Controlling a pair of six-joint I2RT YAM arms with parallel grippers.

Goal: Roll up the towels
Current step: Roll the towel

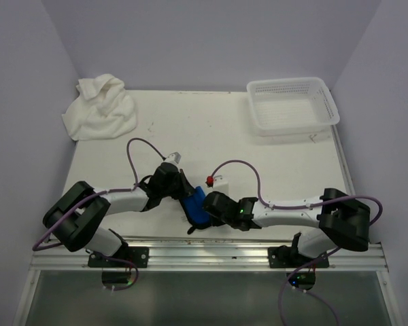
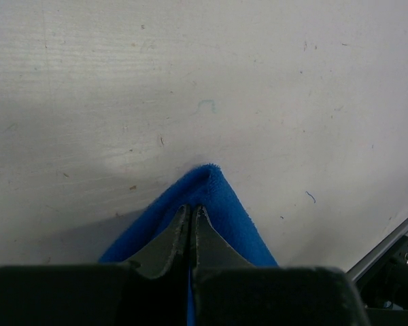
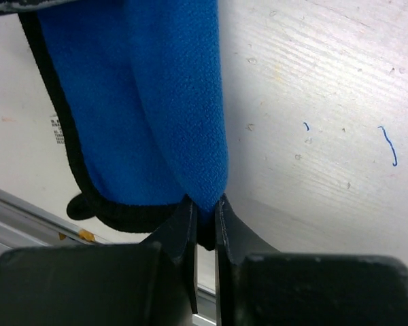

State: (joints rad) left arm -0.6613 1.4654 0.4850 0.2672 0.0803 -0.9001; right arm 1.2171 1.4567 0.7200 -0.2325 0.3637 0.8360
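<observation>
A small bright blue towel [image 1: 196, 206] with a black hem hangs bunched between my two grippers near the table's front edge. My left gripper [image 1: 185, 197] is shut on it. In the left wrist view a folded corner of the blue towel [image 2: 224, 212] pokes out past the left gripper [image 2: 192, 210]. My right gripper [image 1: 208, 207] meets it from the right. In the right wrist view the right gripper [image 3: 205, 204] is shut on a fold of the blue towel [image 3: 156, 102]. The large white towel [image 1: 99, 109] lies crumpled at the back left corner, untouched.
A white perforated basket [image 1: 294, 106] stands at the back right. An aluminium rail [image 1: 211, 255] runs along the near table edge below the grippers. Purple cables loop above both arms. Walls close in the table at the back and sides.
</observation>
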